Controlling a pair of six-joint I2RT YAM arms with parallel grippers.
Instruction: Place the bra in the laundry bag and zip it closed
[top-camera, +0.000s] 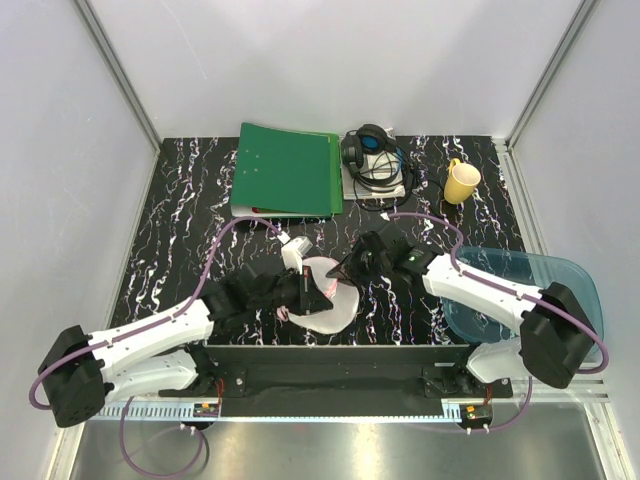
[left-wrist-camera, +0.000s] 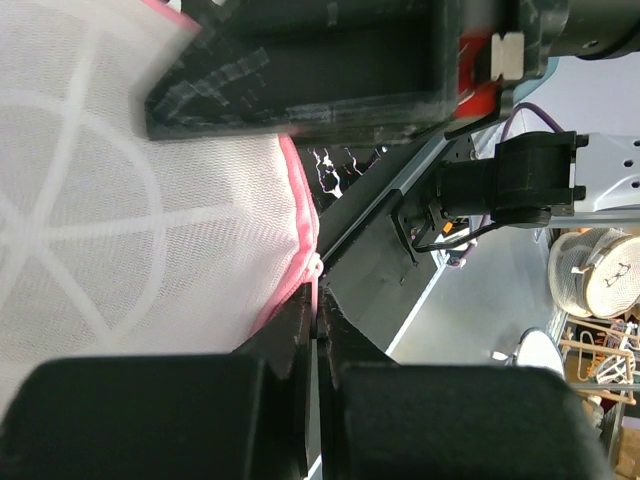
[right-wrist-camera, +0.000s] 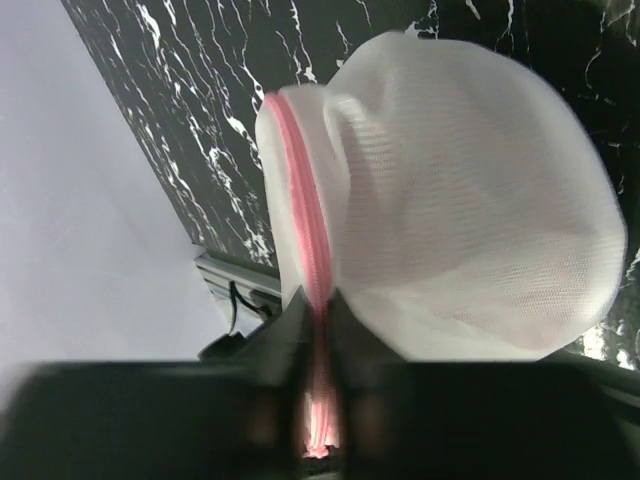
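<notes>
From above, the bag (top-camera: 335, 310) is seen at the near middle of the table (top-camera: 190, 220), between the two arms. The left pincer (top-camera: 298, 290) is set near its middle and the right pincer (top-camera: 348, 268) just beyond the left one. A reddish patch is seen at the bag's middle. Whether this is the bra or the pink trim cannot be told. A green binder (top-camera: 288, 170), headphones (top-camera: 368, 150) and a yellow mug (top-camera: 462, 182) are lined along the far edge. A blue tray (top-camera: 570, 275) is partly covered by the right arm at the near right.

In the left wrist view, the white mesh of the bag (left-wrist-camera: 120, 220) fills the left half, its ribs spread like spokes. The left pincer (left-wrist-camera: 315, 310) is closed tight, and the pink trim (left-wrist-camera: 295, 190) is pinched between its fingers.

In the right wrist view, the bag (right-wrist-camera: 460, 200) is seen bulging over the table (right-wrist-camera: 190, 120). Its pink zip edge (right-wrist-camera: 300, 190) runs down into the right pincer (right-wrist-camera: 315, 330). The fingers are drawn nearly together, with only the pink edge gripped between them. The bra is not made out here.
</notes>
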